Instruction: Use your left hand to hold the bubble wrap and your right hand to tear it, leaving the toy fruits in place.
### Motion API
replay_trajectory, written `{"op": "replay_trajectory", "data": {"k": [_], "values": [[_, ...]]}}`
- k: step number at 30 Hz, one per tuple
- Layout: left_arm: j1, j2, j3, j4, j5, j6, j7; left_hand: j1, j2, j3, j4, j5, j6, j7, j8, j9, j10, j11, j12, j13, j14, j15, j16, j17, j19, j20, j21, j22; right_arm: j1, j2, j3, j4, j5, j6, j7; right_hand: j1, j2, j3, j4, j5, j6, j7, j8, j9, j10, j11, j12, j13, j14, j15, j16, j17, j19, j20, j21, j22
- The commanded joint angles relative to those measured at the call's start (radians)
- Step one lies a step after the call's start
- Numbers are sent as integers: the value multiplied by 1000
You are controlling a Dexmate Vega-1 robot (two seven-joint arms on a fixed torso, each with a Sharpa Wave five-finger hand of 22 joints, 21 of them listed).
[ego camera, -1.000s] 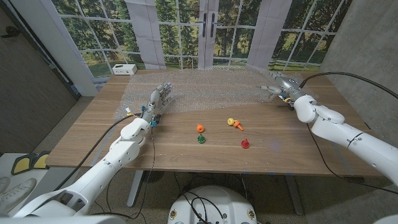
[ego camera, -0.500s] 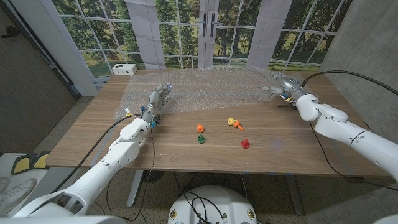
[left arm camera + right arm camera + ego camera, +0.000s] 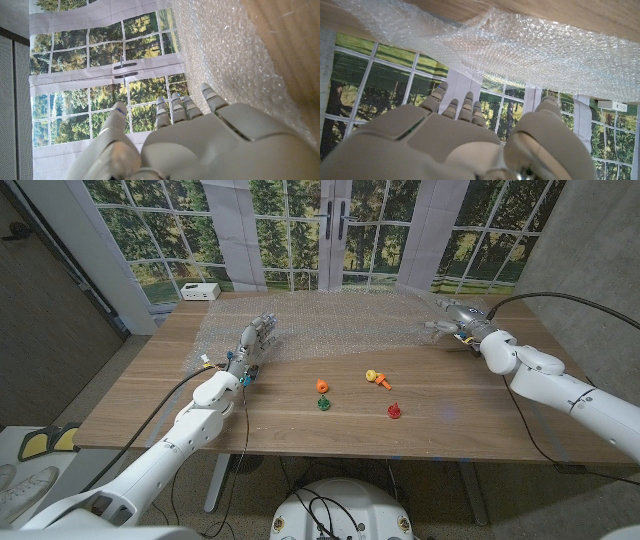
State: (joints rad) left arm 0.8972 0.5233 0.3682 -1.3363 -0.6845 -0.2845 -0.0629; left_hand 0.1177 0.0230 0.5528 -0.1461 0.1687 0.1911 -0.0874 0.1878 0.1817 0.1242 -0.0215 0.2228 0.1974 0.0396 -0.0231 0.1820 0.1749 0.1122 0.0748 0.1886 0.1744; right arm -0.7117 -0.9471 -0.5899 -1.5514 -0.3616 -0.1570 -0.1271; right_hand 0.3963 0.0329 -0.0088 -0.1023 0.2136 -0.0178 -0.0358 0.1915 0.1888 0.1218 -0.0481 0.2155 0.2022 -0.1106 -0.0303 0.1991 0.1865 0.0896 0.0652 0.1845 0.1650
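Both hands are up at the bubble wrap (image 3: 330,325), no firm grip visible on either. Left hand (image 3: 252,342): fingers (image 3: 172,107) apart and extended, reaching over the near-left part of the sheet; wrist view shows them stretched out above the wrap with nothing pinched, contact unclear. Right hand (image 3: 455,318): fingers (image 3: 451,109) also spread and pointing in over the sheet's right edge; the wrist view shows the wrap (image 3: 520,47) billowed up just beyond the fingertips, and I can't tell if the thumb touches it, probably not holding.

Wrap lies spread across the far half of the wooden table (image 3: 150,415), from the left hand over to the right hand, its right end slightly lifted and crumpled.

Toy fruits sit on bare wood nearer the robot, apart from the sheet: orange piece (image 3: 321,385), green piece (image 3: 323,403) just below it, yellow-and-orange pair (image 3: 377,377) to the right, red piece (image 3: 394,411) nearest the front edge.

White box (image 3: 200,291) sits on the table's far-left corner, by the windows (image 3: 300,220).
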Motion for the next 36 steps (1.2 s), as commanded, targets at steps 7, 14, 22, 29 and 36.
{"op": "replay_trajectory", "data": {"k": [7, 14, 22, 29, 36], "values": [[15, 3, -2, -16, -1, -1, 9, 10, 0, -3, -1, 4, 7, 1, 5, 3, 8, 2, 3, 5, 10, -1, 3, 1, 5, -6, 7, 3, -14, -39, 3, -25, -22, -10, 40, 51, 20, 24, -26, -3, -44, -1, -5, 1, 20, -13, 12, 8, 5, -49, 4, 1, 3, 10, 1, 3], [23, 3, -2, -25, -1, 1, 18, 11, 0, -4, -1, 4, 6, 1, 4, 3, 9, 1, 3, 5, 10, -1, 3, 1, 5, -6, 7, 3, -10, -54, 5, -24, -31, -6, 63, 69, 25, 32, -34, -5, -44, 0, -2, 1, 27, -11, 14, 11, 4, -49, 4, 1, 3, 10, 1, 3], [28, 2, 0, -32, 0, 7, 26, 11, 1, -4, -1, 4, 6, 3, 3, 3, 8, 3, 3, 5, 11, -2, 3, 1, 5, -7, 7, 3, -8, -62, 4, -11, -38, 1, 74, 88, 30, 41, -42, -8, -50, 0, 0, 1, 41, -11, 20, 19, 5, -49, 4, 2, 3, 11, 1, 3], [23, -4, 4, -28, 3, 7, 29, 11, 1, -4, -1, 4, 6, 1, 3, 3, 10, 2, 3, 5, 11, 0, 3, 1, 6, -7, 7, 3, 2, -74, 1, 3, -48, 15, 95, 96, 30, 44, -45, -10, -54, 1, 0, 1, 37, -12, 18, 23, 9, -51, 6, 2, 5, 11, 2, 3], [23, -10, 8, -25, 5, 4, 30, 11, 1, -4, -1, 4, 6, 2, 3, 3, 10, 2, 3, 5, 12, -2, 3, 1, 6, -7, 7, 3, 2, -82, 2, 4, -57, 14, 103, 123, 40, 59, -53, -14, -49, 3, 7, 1, 69, -20, 34, 37, 27, -55, 13, 3, 14, 12, 4, 3]]}}
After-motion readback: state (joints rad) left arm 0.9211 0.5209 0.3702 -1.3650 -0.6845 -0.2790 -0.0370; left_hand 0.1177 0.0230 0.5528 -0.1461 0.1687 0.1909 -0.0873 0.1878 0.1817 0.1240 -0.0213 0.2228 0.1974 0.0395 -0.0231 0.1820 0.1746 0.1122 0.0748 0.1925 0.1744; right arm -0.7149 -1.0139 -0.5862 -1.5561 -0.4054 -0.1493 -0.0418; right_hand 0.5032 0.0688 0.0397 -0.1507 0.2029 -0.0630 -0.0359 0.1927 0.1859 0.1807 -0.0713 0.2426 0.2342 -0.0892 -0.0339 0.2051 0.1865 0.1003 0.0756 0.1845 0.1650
